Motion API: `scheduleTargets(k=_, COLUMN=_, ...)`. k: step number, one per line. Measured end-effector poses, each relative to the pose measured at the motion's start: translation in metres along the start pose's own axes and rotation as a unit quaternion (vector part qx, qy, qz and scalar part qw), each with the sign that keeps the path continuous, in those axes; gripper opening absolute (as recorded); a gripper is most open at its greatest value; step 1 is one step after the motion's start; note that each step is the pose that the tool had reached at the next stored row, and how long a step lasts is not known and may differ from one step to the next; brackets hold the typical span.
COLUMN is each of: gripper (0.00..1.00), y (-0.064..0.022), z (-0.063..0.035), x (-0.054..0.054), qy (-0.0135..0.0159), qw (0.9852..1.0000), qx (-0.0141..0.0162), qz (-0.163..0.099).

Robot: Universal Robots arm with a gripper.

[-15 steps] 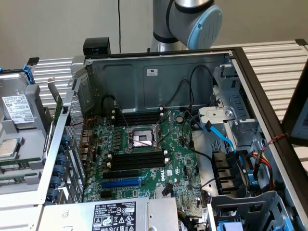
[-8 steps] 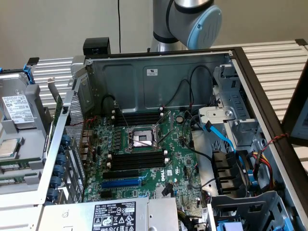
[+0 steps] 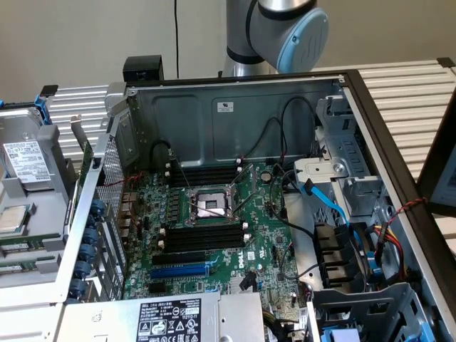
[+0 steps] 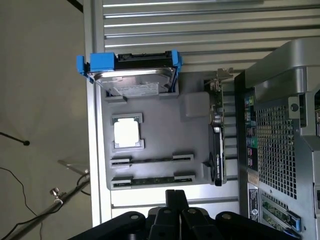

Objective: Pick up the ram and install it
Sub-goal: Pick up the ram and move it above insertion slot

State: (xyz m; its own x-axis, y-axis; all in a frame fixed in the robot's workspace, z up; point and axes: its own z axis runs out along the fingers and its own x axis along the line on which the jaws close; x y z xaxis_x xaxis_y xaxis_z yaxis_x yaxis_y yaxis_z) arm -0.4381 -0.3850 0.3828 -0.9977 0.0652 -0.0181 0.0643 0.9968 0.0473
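Slatted table (image 4: pixel 200 30), grey tray (image 4: pixel 165 132) holding ram (image 4: pixel 152 160)

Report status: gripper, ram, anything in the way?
Gripper above grey tray, carrying nothing visible. Two ram sticks lying in tray, untouched. Black memory slots look empty, something thin across the upper ones.

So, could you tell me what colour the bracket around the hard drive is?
The bracket is blue, clearest in the wrist view.

Lighting even, diffuse, moderately bright. Soft shadow inside the computer case (image 3: pixel 214 125); mild glare on the ribbed metal tabletop (image 4: pixel 200 30).
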Motion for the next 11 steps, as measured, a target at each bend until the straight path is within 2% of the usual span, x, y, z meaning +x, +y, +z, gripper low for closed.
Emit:
scheduleTargets(k=5, gripper=0.11, y=0.0001, z=0.0006, x=0.0001, qy=0.0015, qw=0.9991, qx=-0.0008, qz=-0.042)
scheduleTargets(k=8, gripper=0.11, y=0.0001, z=0.0009, x=0.0001, qy=0.0028, qw=0.9976, qx=-0.0013, qz=-0.069)
scheduleTargets(k=11, gripper=0.11, y=0.0, z=0.0013, x=0.0, qy=0.004, qw=0.9954, qx=-0.0018, qz=-0.096)
